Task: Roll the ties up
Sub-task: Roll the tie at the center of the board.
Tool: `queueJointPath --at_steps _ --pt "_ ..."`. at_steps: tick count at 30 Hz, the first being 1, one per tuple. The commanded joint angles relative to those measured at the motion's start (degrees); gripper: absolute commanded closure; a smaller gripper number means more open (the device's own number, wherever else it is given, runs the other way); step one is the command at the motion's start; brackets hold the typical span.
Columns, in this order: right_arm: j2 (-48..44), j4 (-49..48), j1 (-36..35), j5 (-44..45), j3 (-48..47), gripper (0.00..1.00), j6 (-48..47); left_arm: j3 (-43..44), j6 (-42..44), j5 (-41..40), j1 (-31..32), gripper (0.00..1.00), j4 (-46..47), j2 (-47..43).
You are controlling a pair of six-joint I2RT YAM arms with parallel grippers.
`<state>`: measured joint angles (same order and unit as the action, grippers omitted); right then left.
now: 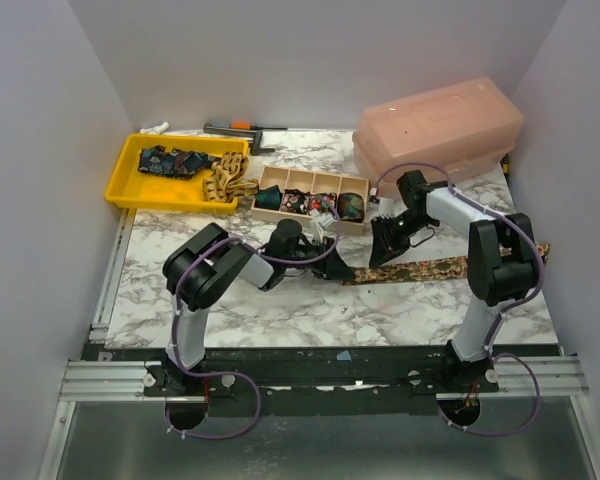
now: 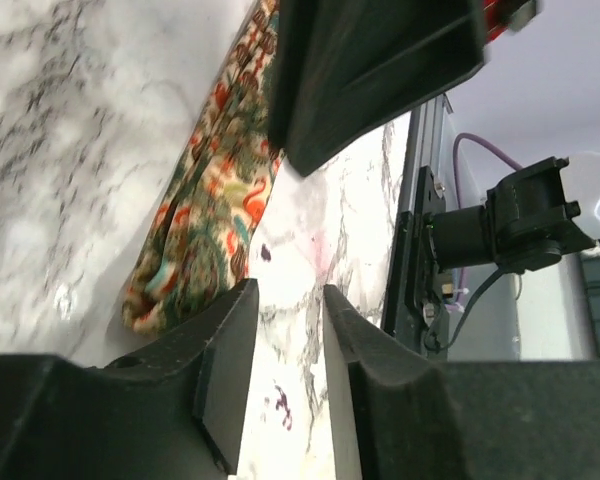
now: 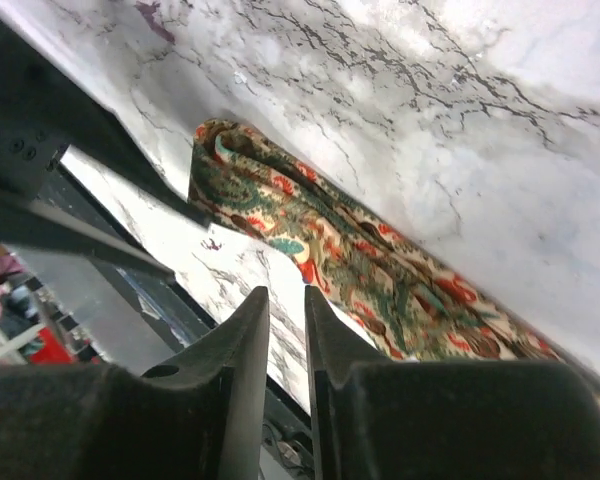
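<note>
An olive-brown patterned tie (image 1: 450, 268) lies flat across the right half of the marble table, its left end folded over (image 3: 220, 150). My left gripper (image 1: 338, 268) sits low at that folded end and is open (image 2: 285, 300), with only marble between its fingers and the tie (image 2: 210, 200) just to their left. My right gripper (image 1: 385, 250) hovers close over the same end. It is open a narrow gap (image 3: 285, 300) and holds nothing, with the tie (image 3: 380, 260) beside its fingertips. A dark blue tie (image 1: 175, 160) and a tan tie (image 1: 228, 180) lie in the yellow tray (image 1: 130, 190).
A wooden divided box (image 1: 315, 183) behind the grippers holds small rolled ties (image 1: 352, 205). A pink lidded tub (image 1: 440, 130) stands at the back right. A black and orange tool (image 1: 235, 127) lies by the back wall. White walls close in both sides.
</note>
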<state>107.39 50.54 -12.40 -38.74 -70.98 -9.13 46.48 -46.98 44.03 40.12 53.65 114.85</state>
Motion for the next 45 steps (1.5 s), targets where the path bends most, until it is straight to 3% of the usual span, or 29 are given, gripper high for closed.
queueJointPath --at_steps 1,3,6,14,19,22,25,30,32,37,45 --pt "-4.61 4.98 1.30 4.85 -0.13 0.73 -1.76 -4.60 1.00 -1.89 -1.65 0.59 0.05 -4.66" --pt "-5.54 4.48 2.02 7.81 2.15 0.71 -1.84 -5.95 1.92 -3.87 -2.10 0.50 -2.94 -6.33" --pt "-5.51 2.56 2.85 11.82 4.78 0.62 -0.90 -6.67 3.80 -5.90 -2.15 0.45 -7.07 -7.35" --pt "-1.67 -1.93 3.40 11.25 4.98 0.60 1.67 -2.85 6.86 -6.43 -1.88 0.42 -14.92 -4.00" --pt "-0.21 -2.34 3.35 8.44 5.15 0.60 2.26 -2.01 6.45 -6.60 -1.80 0.41 -14.62 -2.31" --pt "-0.34 -2.60 3.36 7.22 4.73 0.60 2.51 -1.49 5.86 -6.48 -1.45 0.45 -13.44 -1.74" --pt "0.00 -2.75 3.35 7.29 4.50 0.63 2.45 -0.95 5.68 -6.37 -1.08 0.55 -12.77 -1.92" --pt "1.04 -3.08 3.34 7.45 4.84 0.75 2.29 -0.58 5.04 -6.50 0.00 0.67 -10.66 -4.47" --pt "1.27 -3.17 3.35 7.66 4.72 0.83 2.27 0.04 5.06 -6.66 0.70 0.68 -10.85 -5.27" --pt "1.68 -2.96 3.27 6.58 4.27 0.89 2.01 2.41 5.50 -6.41 2.15 0.70 -11.63 -4.54" --pt "1.43 -2.38 3.26 4.81 4.10 0.93 1.67 7.00 4.14 -7.07 3.42 0.71 -12.24 -1.54"
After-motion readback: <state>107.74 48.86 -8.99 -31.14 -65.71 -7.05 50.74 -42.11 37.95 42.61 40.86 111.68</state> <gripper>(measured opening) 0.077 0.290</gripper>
